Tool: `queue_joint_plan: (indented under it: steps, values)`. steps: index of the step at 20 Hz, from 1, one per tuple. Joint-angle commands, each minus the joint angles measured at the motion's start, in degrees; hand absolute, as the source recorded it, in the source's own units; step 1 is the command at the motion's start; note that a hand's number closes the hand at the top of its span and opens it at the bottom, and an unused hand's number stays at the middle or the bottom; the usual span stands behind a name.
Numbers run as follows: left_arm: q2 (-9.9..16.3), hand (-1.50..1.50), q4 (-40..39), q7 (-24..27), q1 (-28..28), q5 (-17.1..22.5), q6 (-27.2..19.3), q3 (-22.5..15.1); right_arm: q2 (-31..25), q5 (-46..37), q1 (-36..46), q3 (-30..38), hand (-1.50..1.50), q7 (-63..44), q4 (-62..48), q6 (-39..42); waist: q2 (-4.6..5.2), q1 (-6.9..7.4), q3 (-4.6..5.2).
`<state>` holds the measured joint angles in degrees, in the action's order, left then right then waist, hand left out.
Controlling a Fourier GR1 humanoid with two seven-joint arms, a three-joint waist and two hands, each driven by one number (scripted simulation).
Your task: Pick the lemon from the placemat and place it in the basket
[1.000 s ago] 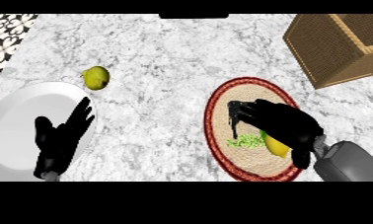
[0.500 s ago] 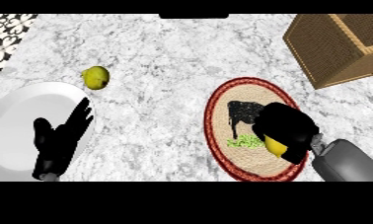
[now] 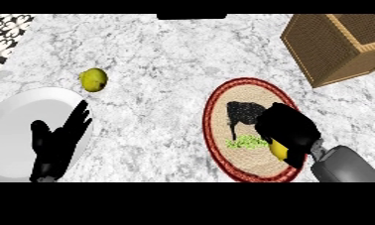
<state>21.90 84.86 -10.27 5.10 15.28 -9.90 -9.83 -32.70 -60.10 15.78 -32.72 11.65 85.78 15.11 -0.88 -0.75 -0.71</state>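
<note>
Right robot hand closed over the lemon on the placemat

The right robot hand [image 3: 287, 131] curls round the small yellow lemon [image 3: 278, 148], mostly hiding it, low on the round red-rimmed woven placemat [image 3: 249, 95]; the brown wicker basket [image 3: 326, 45] waits well apart; the left robot hand [image 3: 60, 140] rests open over the white plate [image 3: 22, 115]

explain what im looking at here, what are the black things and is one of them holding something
This view looks steeply down from a robot's head at a marble counter. The black shapes are its two hands on grey forearms. The left hand rests open over a white plate. The right hand is curled round a yellow lemon on a round woven placemat with a cow picture. A wicker basket stands at the far right, and a second yellow-green fruit lies on the counter beside the plate.
</note>
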Motion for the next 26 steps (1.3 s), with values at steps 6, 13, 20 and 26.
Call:
queue_joint_plan:
  steps: [6,13,20,26]
  values:
    - [-2.15,0.0,-3.72,-0.53,5.57,-0.45,-0.79,-1.13,9.07,5.18,-12.79,8.82,1.5,-19.6,14.62,-3.29,0.42,-1.84,0.81]
    - [-0.76,0.0,-0.78,-1.45,8.17,-0.01,0.08,-0.98,23.63,28.86,-13.63,21.5,1.5,-21.63,28.3,-6.57,0.27,-2.03,0.73]
    - [-0.77,0.0,-1.57,-3.56,4.36,-0.46,0.14,-0.72,18.57,41.37,-7.42,37.04,1.5,-38.84,44.24,1.09,0.55,-1.39,0.83]
    - [-0.65,0.0,-1.75,-5.85,2.33,-0.28,0.66,-0.5,11.57,48.76,8.62,50.31,1.5,-52.83,39.21,1.94,0.78,0.14,0.85]
